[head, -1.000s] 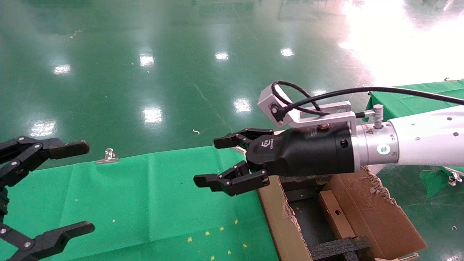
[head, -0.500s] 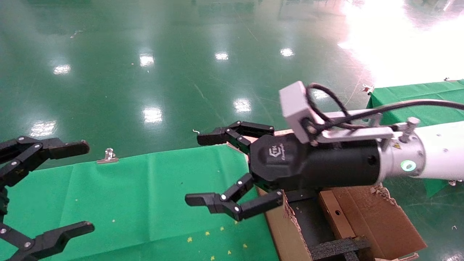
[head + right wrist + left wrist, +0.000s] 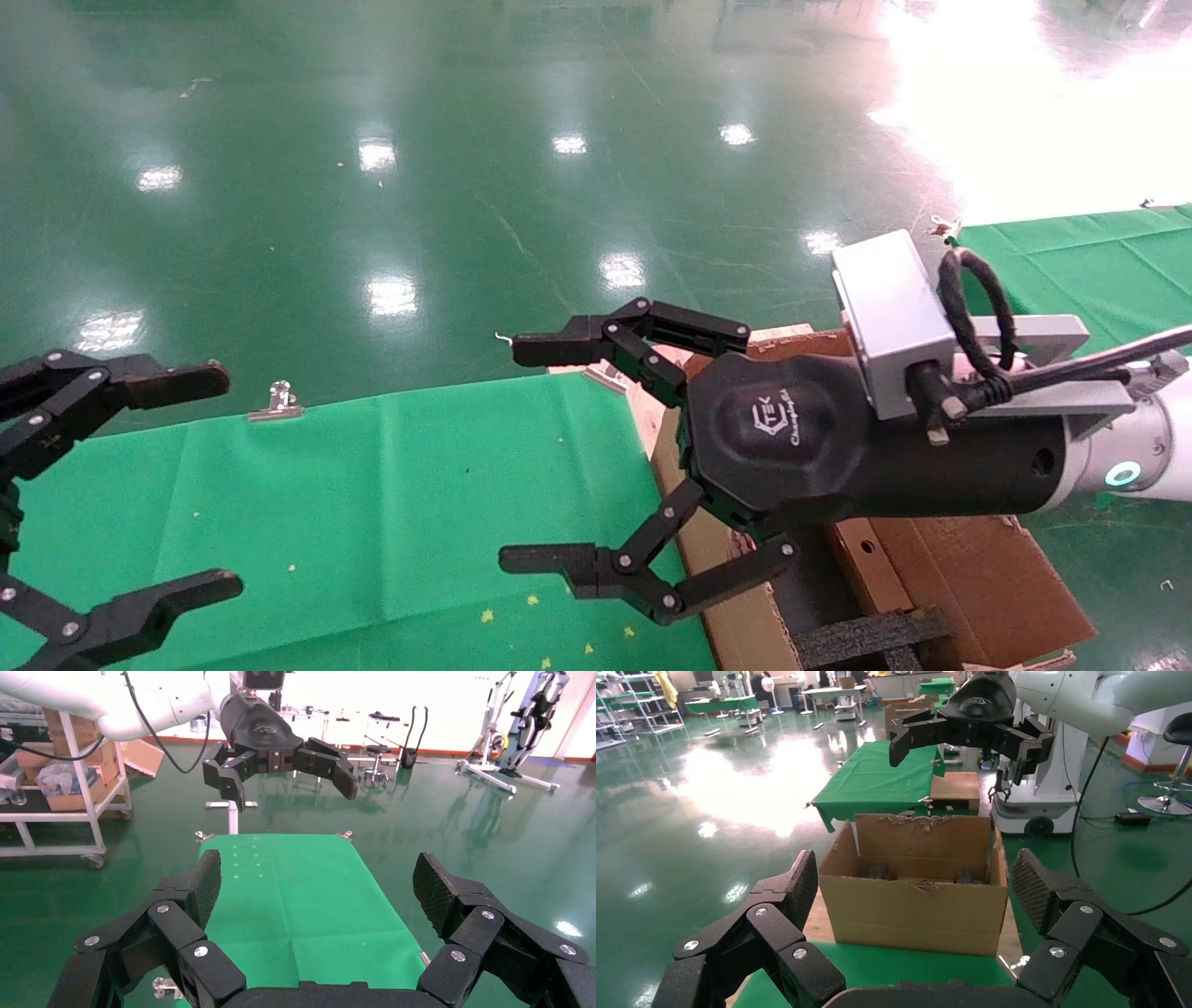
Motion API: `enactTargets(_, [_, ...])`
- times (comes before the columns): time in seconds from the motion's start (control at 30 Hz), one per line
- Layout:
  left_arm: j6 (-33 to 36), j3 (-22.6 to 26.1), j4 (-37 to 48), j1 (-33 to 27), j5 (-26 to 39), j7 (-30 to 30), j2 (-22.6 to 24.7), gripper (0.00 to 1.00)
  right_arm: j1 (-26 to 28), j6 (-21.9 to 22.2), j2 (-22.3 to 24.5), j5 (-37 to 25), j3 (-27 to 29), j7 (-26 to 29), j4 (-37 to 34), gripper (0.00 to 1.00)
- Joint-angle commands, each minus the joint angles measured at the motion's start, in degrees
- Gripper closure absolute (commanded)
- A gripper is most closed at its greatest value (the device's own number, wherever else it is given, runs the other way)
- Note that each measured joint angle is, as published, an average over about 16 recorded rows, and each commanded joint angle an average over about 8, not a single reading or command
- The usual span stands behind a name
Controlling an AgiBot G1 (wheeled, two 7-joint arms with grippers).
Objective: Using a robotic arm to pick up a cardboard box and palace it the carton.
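Nearest in, the left pincer (image 3: pixel 219 480) hangs parked at the near left corner of the green-draped counter (image 3: pixel 391 503), fingers spread and holding nothing. Just beyond, the right pincer (image 3: pixel 521 457) hovers above the counter's right edge, fingers wide apart, empty. Under its wrist sits the carton (image 3: pixel 968 568), flaps up, with the cardboard box (image 3: pixel 871 564) standing inside against a flap.

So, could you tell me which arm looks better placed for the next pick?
The right gripper: jaws open, over the table beside the carton. The left gripper hangs at the table's near left corner.
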Motion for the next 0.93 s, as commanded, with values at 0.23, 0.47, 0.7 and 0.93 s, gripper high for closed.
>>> enactTargets(0.23, [0.0,0.0,0.0,0.0,0.0,0.0,0.0,0.0,0.2,0.2,0.0,0.0,-0.5,0.3,0.0,0.0])
enactTargets(0.47, [0.0,0.0,0.0,0.0,0.0,0.0,0.0,0.0,0.7,0.6,0.2,-0.2,-1.2,0.6,0.0,0.0])
enactTargets(0.7, [0.0,0.0,0.0,0.0,0.0,0.0,0.0,0.0,0.9,0.8,0.2,-0.4,-1.6,0.8,0.1,0.0])
enactTargets(0.93, [0.0,0.0,0.0,0.0,0.0,0.0,0.0,0.0,1.1,0.9,0.3,-0.4,-1.8,0.9,0.1,0.0])
